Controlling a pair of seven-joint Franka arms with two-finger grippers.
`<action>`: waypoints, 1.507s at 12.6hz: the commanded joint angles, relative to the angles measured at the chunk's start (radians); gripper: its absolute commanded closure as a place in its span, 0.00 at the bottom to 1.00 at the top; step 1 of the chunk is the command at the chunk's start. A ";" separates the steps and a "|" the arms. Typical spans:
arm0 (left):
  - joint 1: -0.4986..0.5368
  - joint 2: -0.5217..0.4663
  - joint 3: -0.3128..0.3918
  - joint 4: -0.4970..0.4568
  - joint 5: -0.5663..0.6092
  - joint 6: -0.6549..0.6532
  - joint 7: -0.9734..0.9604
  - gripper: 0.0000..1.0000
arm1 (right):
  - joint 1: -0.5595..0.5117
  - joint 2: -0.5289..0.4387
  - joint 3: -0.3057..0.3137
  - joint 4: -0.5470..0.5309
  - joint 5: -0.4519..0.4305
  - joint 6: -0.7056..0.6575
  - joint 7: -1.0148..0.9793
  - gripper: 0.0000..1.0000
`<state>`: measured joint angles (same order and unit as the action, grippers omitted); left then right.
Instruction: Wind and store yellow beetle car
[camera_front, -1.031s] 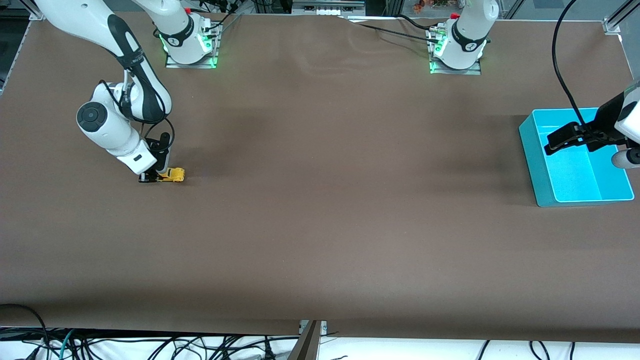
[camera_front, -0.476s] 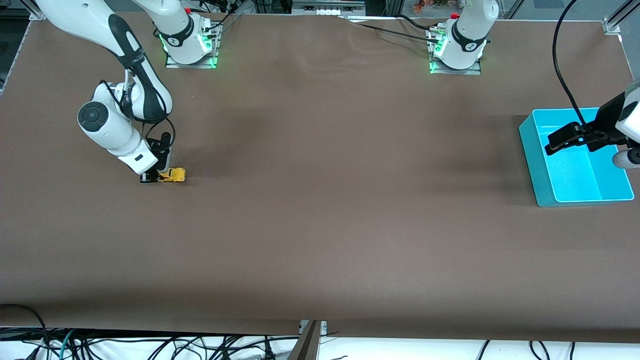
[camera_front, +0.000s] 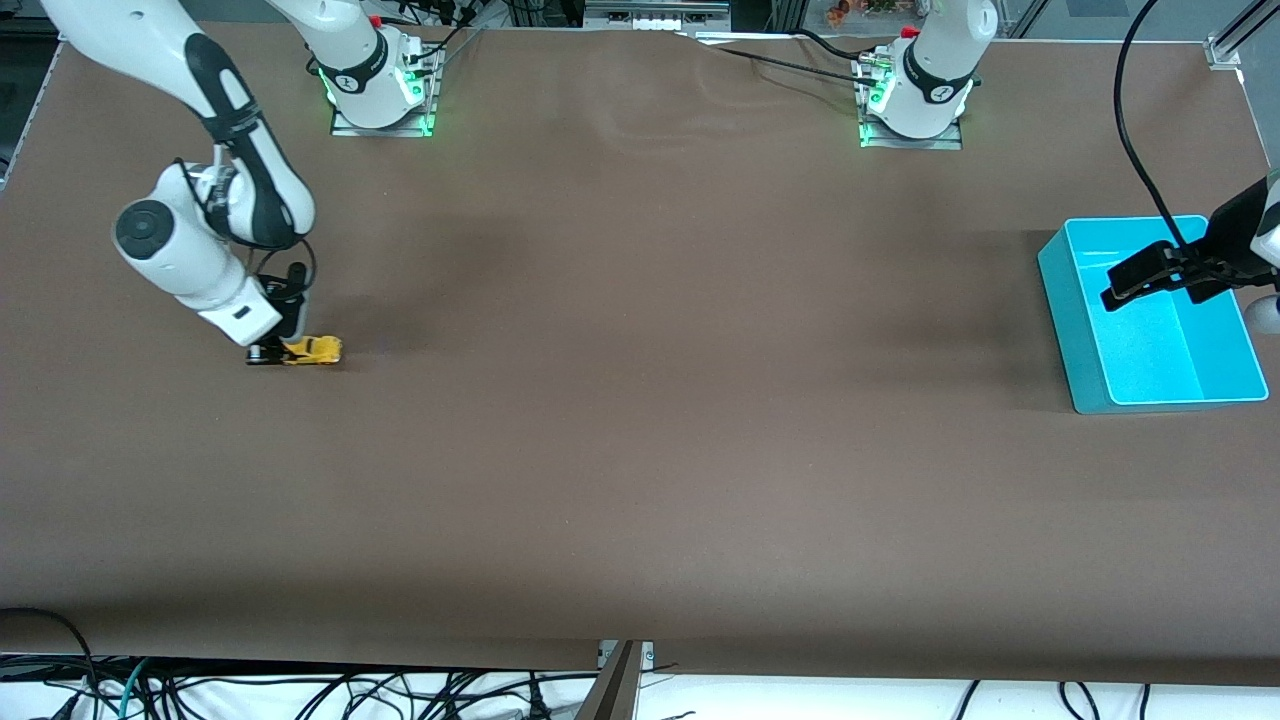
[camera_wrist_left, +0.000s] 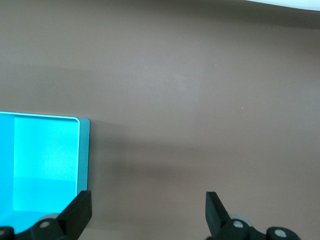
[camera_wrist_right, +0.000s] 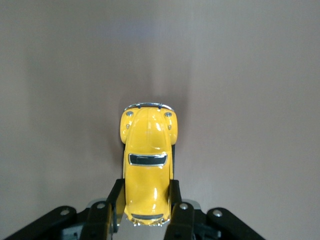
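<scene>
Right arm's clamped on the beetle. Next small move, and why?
Probably keep dragging the yellow beetle car backward on the table: the right gripper is shut on its rear, wheels down. Left gripper waits open over the turquoise bin.

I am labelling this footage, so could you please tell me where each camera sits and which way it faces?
Front view: high across the table, facing both arms' bases; shows the right claw shut on the yellow beetle car and the left claw open over the turquoise bin.
Left wrist view: on the left arm, looking down at the bin's corner; its own fingertips show.
Right wrist view: on the right arm, facing the gripped car.
Shared: each wrist view's object appears in the front view.
</scene>
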<state>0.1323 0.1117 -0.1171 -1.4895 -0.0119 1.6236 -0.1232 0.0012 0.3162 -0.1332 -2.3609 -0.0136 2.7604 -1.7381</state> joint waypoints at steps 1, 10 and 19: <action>0.007 0.013 -0.001 0.029 -0.014 -0.013 0.027 0.00 | -0.079 0.087 0.007 -0.008 -0.006 0.068 -0.083 0.75; 0.007 0.013 -0.001 0.031 -0.013 -0.013 0.027 0.00 | -0.188 0.129 0.014 0.028 -0.002 0.091 -0.204 0.55; 0.006 0.013 -0.001 0.031 -0.013 -0.013 0.023 0.00 | -0.167 0.070 0.115 0.530 0.057 -0.565 -0.131 0.00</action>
<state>0.1324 0.1126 -0.1171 -1.4872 -0.0119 1.6236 -0.1232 -0.1626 0.3707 -0.0222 -1.9326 0.0309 2.3005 -1.9028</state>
